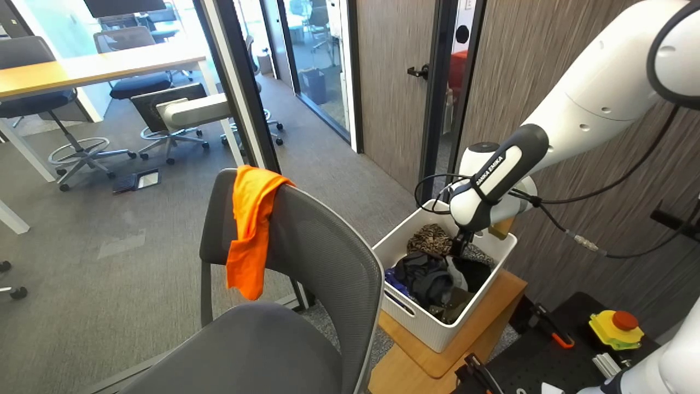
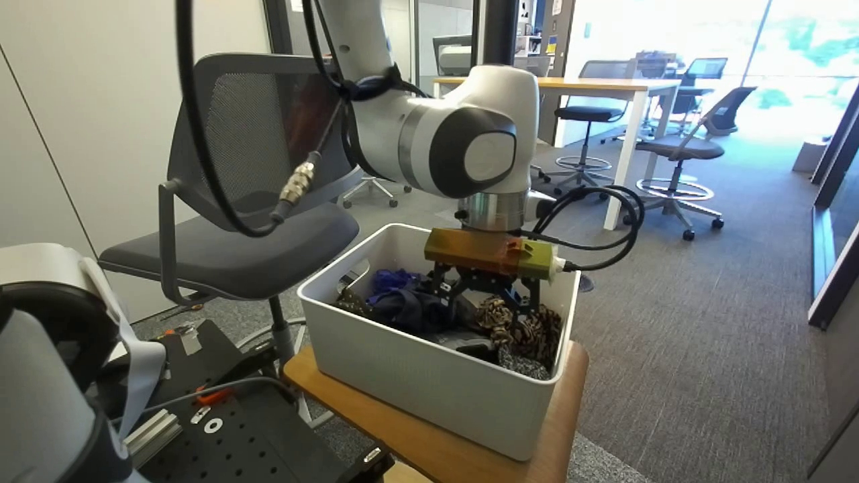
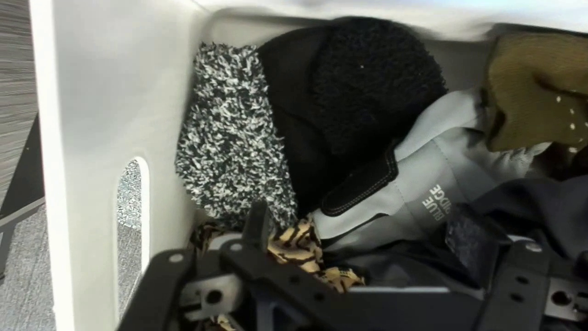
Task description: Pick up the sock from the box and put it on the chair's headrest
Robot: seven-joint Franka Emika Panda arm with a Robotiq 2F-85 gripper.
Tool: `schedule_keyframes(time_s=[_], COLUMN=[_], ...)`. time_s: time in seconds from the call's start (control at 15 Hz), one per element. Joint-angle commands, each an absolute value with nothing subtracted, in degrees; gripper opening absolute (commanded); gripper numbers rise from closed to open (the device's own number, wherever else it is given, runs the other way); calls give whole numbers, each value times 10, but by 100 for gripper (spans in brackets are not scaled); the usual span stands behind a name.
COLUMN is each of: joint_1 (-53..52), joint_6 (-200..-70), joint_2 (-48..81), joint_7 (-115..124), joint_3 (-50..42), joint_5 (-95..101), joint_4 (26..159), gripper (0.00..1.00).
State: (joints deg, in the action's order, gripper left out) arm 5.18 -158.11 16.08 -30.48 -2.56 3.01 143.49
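Note:
The sock (image 3: 236,133), speckled grey, white and dark, lies flat in the box corner in the wrist view. Parts of it show in both exterior views (image 1: 477,255) (image 2: 523,364). The box (image 1: 418,327) is a white open bin, also seen in an exterior view (image 2: 429,382) and the wrist view (image 3: 115,92). My gripper (image 2: 483,316) is down inside the box, pointing downward, fingers wide apart and nothing held. In the wrist view the gripper (image 3: 367,234) has its left fingertip over the sock's near end; contact cannot be told. The chair's headrest (image 1: 334,219) also shows in an exterior view (image 2: 262,64).
An orange cloth (image 1: 254,230) hangs over the headrest. A leopard-print cloth (image 3: 296,246), a grey lettered item (image 3: 441,179), black fuzzy fabric (image 3: 376,82) and dark clothes (image 2: 413,310) share the box. The box stands on a wooden surface (image 1: 506,295). Box walls surround the gripper.

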Motion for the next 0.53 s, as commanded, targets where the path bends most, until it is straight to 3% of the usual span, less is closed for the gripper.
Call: schedule_keyframes(time_s=[0.0,0.47], joint_1=[57,55], joint_6=[-1609,-1620], joint_2=[226,316], joint_7=[-274,-231], joint_3=[-34,-56], joint_5=[84,154], joint_4=[1387,1316], gripper=[100,100])
